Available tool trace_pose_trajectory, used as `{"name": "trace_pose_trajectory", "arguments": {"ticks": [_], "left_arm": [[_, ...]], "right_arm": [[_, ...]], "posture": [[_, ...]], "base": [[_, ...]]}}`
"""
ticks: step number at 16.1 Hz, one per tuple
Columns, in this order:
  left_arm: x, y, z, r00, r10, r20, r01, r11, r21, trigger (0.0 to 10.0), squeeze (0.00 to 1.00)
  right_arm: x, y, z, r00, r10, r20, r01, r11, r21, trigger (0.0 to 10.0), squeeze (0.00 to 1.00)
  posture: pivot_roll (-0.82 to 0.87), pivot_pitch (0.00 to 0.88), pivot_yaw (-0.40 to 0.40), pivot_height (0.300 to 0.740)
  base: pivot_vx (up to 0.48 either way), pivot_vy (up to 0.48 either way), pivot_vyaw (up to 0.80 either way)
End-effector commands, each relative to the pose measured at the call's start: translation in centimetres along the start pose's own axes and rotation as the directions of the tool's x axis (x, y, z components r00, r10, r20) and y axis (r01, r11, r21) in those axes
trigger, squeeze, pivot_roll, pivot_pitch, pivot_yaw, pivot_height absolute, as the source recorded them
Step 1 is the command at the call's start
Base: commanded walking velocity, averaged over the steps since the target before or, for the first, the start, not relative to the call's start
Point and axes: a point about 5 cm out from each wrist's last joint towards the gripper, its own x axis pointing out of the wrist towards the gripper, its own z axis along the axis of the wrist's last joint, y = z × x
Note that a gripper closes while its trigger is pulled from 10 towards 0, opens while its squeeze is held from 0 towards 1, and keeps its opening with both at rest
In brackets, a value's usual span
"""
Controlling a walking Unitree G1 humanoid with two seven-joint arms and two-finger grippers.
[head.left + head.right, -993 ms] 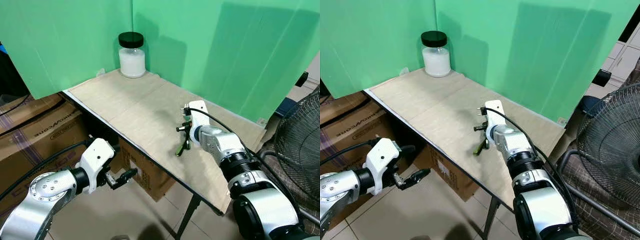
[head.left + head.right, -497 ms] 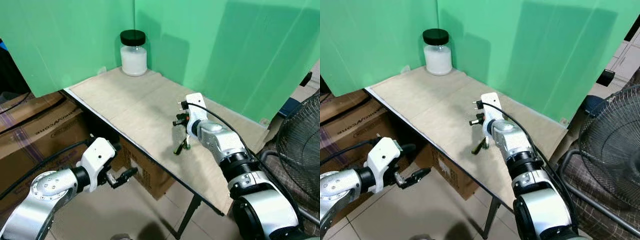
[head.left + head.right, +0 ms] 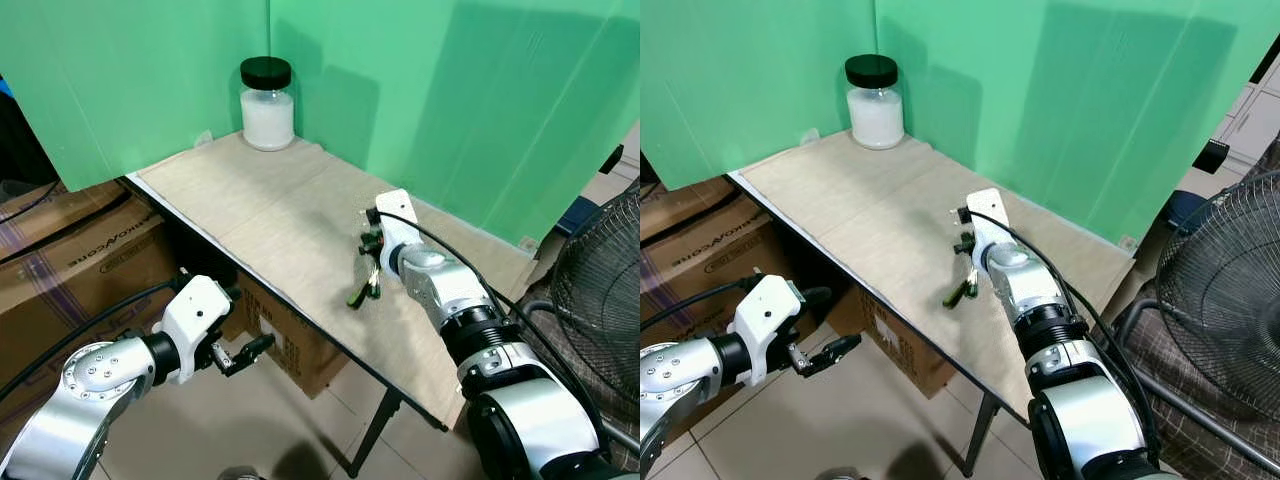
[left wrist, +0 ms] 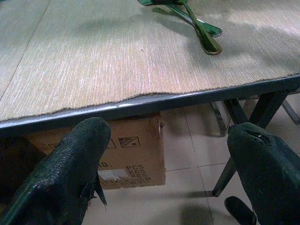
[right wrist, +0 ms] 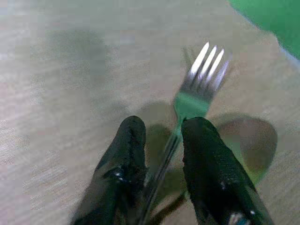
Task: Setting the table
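My right gripper [image 3: 373,268] is low over the beige table mat [image 3: 250,210], open over a fork [image 5: 201,70] with a green handle. The fork's neck runs between its two black fingers [image 5: 124,164], tines pointing out ahead. A spoon bowl [image 5: 248,140] lies just under and beside the fork. The green handle ends [image 3: 357,296] stick out toward the table's near edge and rest on the mat; they cross in the left wrist view [image 4: 201,33]. My left gripper [image 3: 245,355] hangs open just off the table edge, nothing between its fingers [image 4: 70,173].
A white jar with a black lid [image 3: 267,105] stands in the far corner against the green screens. Cardboard boxes [image 3: 80,260] sit left of the table and one [image 3: 290,340] under it. A floor fan [image 3: 600,270] stands at the right.
My right gripper, which had shifted a little left and away, has come back slightly to the right. The left arm has hardly moved.
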Motion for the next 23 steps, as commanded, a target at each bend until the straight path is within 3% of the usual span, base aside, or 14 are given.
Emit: {"name": "trace_pose_trajectory", "arguments": {"ticks": [1, 3, 4, 5, 8, 9, 10, 11, 23], "left_arm": [[0.1, 0.2, 0.1, 1.0, 0.001, -0.003, -0.001, 1.0, 0.019, 10.0, 0.0], [0.1, 0.3, 0.2, 1.0, 0.002, -0.002, -0.002, 1.0, 0.022, 10.0, 0.0], [0.2, 0.3, 0.2, 1.0, 0.002, -0.002, -0.002, 1.0, 0.025, 10.0, 0.0], [0.2, 0.3, 0.2, 1.0, 0.002, -0.002, -0.002, 1.0, 0.025, 10.0, 0.0], [0.2, 0.3, 0.3, 1.0, 0.002, -0.001, -0.002, 1.0, 0.024, 10.0, 0.0], [0.2, 0.3, 0.3, 1.0, 0.003, -0.002, -0.003, 1.0, 0.024, 10.0, 0.0], [0.2, 0.3, 0.3, 1.0, 0.004, -0.002, -0.004, 1.0, 0.025, 10.0, 0.0], [0.2, 0.3, 0.3, 1.0, 0.005, -0.002, -0.005, 1.0, 0.026, 10.0, 0.0], [0.1, 0.7, 0.4, 1.0, 0.014, 0.004, -0.014, 0.999, 0.036, 10.0, 0.0]], "right_arm": [[0.0, -0.3, 0.1, 1.0, -0.019, -0.013, 0.019, 1.0, 0.006, 10.0, 1.0], [0.2, -0.2, -0.2, 0.999, -0.035, -0.04, 0.035, 0.999, -0.01, 10.0, 1.0], [0.2, -0.2, -0.4, 0.998, -0.043, -0.052, 0.043, 0.999, -0.014, 10.0, 0.12], [0.3, -0.1, -0.6, 0.997, -0.034, -0.064, 0.034, 0.999, -0.008, 10.0, 0.0], [0.3, 0.4, -1.1, 0.996, -0.007, -0.094, 0.007, 1.0, 0.008, 10.0, 0.0], [0.4, 0.4, -1.0, 0.996, -0.002, -0.093, 0.003, 1.0, 0.01, 7.3, 0.0], [0.4, 0.5, -1.0, 0.996, 0.002, -0.091, -0.001, 1.0, 0.012, 2.6, 0.0], [0.4, 0.5, -0.9, 0.996, 0.007, -0.091, -0.006, 1.0, 0.013, 0.0, 0.0], [0.6, 0.9, -1.0, 0.993, 0.043, -0.113, -0.041, 0.999, 0.017, 0.0, 0.0]], "posture": [[0.2, 0.0, -0.063, 0.74], [0.2, 0.0, -0.061, 0.74], [0.2, 0.0, -0.061, 0.74], [0.2, 0.0, -0.061, 0.74], [0.2, 0.0, -0.062, 0.74], [0.2, 0.0, -0.062, 0.74], [0.2, 0.0, -0.062, 0.74], [0.2, 0.0, -0.062, 0.74], [0.21, 0.0, -0.067, 0.74]], "base": [[0.0, 0.0, 0.0], [0.0, 0.0, 0.0], [0.0, 0.0, 0.0], [0.0, 0.0, 0.0], [0.0, 0.0, 0.0], [0.0, 0.0, 0.0], [0.0, 0.0, 0.0], [0.0, 0.0, 0.0], [0.0, 0.0, 0.0]]}}
